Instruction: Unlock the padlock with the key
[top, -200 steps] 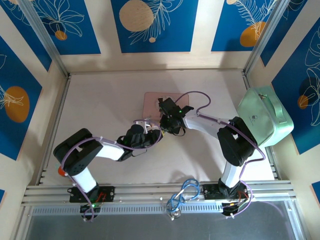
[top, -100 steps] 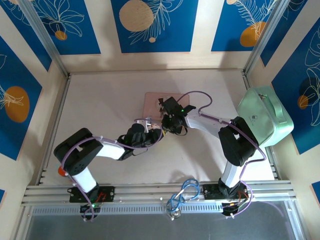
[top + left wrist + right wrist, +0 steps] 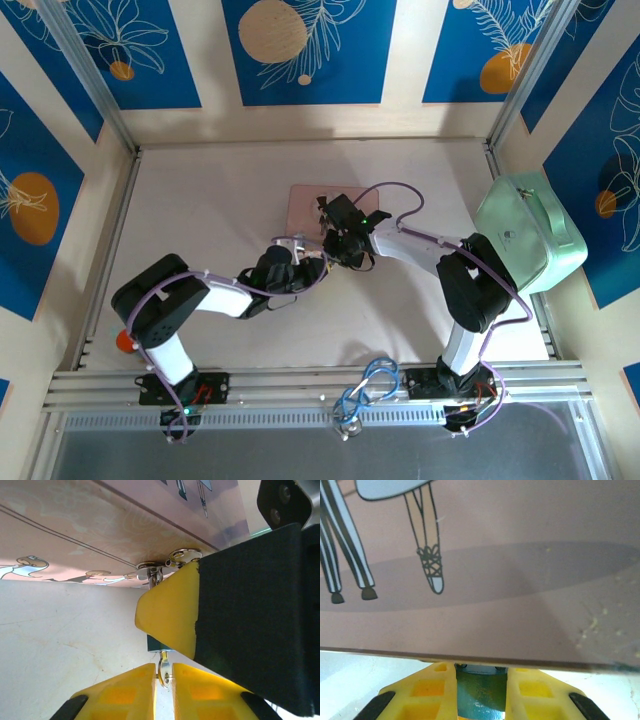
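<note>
Blue wall panels (image 3: 310, 50) printed with white leaves and orange discs close off the pale, matte table (image 3: 200, 220) on three sides. A glossy mint-green bag (image 3: 528, 235) with rounded corners rests against the right edge, well apart from the work. A coil of blue cable (image 3: 365, 390) lies at the near edge between the two arm bases.

Near the middle of the table, a little toward the far edge, sits a flat pink box (image 3: 303, 205) of smooth tin, its lid drawn with thin-lined figures. Its near wall carries a small silvery clasp (image 3: 167, 562). The padlock (image 3: 156, 644), a tiny teal block, hangs from that clasp just off the box's near side, mostly hidden by a yellow finger (image 3: 167, 612) of the right arm.

Both arms crowd this one spot. The right tool (image 3: 481, 680) is narrow, its ribbed yellow pads pressed on either side of the padlock. The left tool (image 3: 163, 677) comes from the near side, closed to a thin slit on the silvery head of the key (image 3: 164, 667), which sticks out of the padlock's underside.
</note>
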You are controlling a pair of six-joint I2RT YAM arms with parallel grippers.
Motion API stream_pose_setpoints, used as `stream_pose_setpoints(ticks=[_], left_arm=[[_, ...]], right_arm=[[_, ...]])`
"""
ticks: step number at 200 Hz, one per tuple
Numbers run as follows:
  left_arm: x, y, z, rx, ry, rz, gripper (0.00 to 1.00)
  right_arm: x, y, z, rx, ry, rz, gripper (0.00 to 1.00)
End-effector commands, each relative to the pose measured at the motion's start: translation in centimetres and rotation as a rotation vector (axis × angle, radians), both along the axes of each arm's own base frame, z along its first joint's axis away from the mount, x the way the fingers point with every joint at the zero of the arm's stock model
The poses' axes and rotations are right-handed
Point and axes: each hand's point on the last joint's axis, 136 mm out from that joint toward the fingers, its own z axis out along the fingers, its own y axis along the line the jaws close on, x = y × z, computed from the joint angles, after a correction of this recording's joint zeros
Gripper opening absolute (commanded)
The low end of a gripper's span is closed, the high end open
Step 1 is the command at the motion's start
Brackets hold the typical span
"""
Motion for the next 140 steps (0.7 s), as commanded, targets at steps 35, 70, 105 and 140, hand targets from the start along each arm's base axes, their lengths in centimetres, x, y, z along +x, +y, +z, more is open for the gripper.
stream_pose_setpoints(ticks=[35,70,105,140], left_arm=[[0.4,-1.0,0.1,-0.001,-0.018,-0.022,0.18],[0.5,-1.0,0.2,0.000,-0.021,-0.020,0.20],[0.6,-1.5,0.4,-0.019,-0.024,-0.030,0.21],[0.6,-1.1,0.7,-0.027,-0.040,-0.017,0.30]], right_arm=[[-1.0,1.3,0.5,0.032,0.056,0.039,0.00],[-1.1,1.5,0.5,0.029,0.064,0.040,0.00],[-1.3,1.6,0.4,0.034,0.070,0.039,0.00],[-1.4,1.6,0.2,0.037,0.071,0.039,0.00]])
